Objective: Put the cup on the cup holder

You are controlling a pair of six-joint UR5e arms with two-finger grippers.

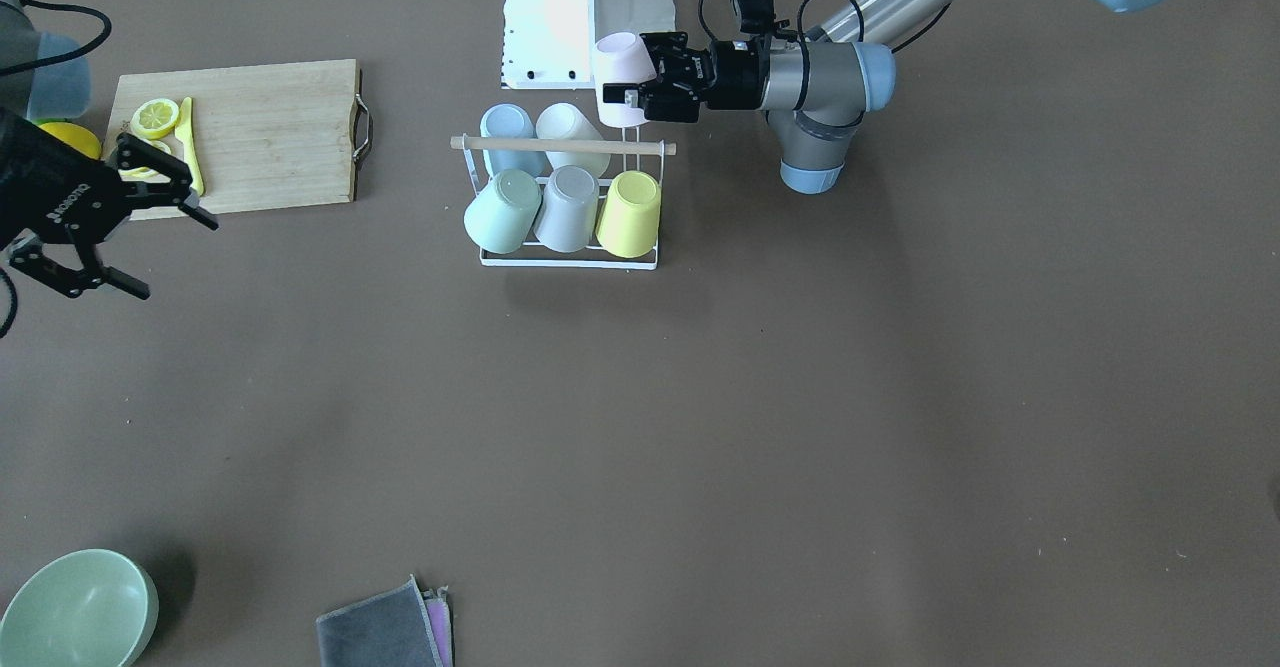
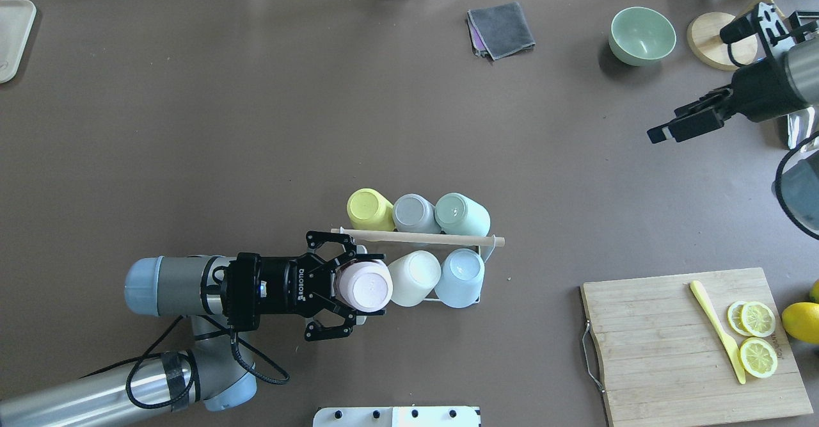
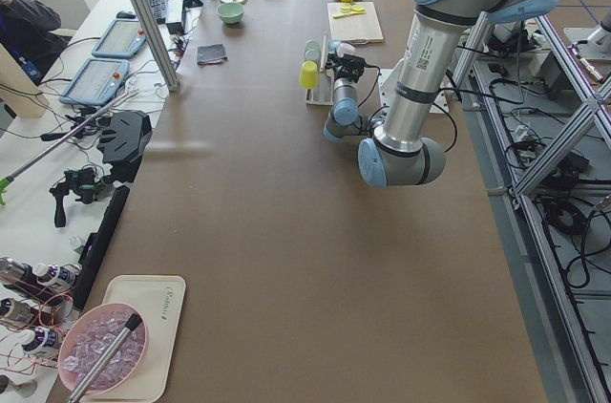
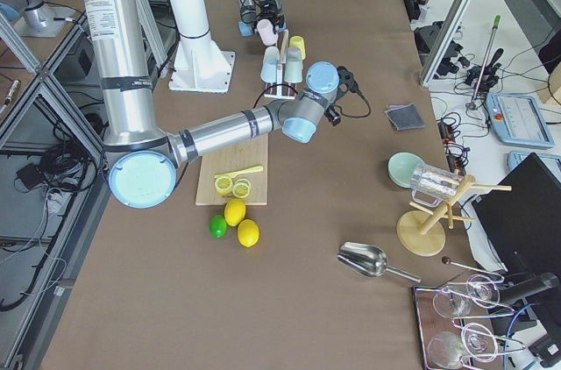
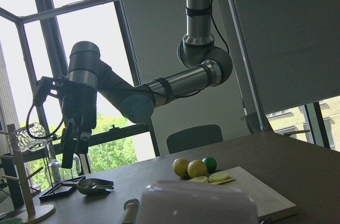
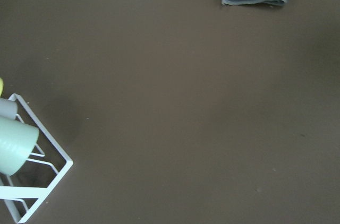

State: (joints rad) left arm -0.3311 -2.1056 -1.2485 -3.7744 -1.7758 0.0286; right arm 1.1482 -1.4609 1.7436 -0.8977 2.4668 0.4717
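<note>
The cup holder is a white wire rack (image 1: 570, 263) with a wooden rod (image 2: 416, 237) across its top. It carries yellow (image 2: 368, 209), grey (image 2: 414, 212) and mint (image 2: 461, 214) cups in the far row. White (image 2: 414, 278) and blue (image 2: 462, 278) cups sit in the near row. My left gripper (image 2: 368, 286) is shut on an upside-down pink cup (image 2: 365, 284) at the rack's near left corner, beside the white cup; the prong under it is hidden. The pink cup also shows in the front view (image 1: 622, 72). My right gripper (image 1: 172, 255) is open and empty, far from the rack.
A wooden cutting board (image 2: 665, 344) with lemon slices (image 2: 757, 337) and a yellow knife (image 2: 716, 328) lies at the near right, a whole lemon (image 2: 803, 321) beside it. A mint bowl (image 2: 642, 35) and a folded grey cloth (image 2: 500, 29) lie at the far side.
</note>
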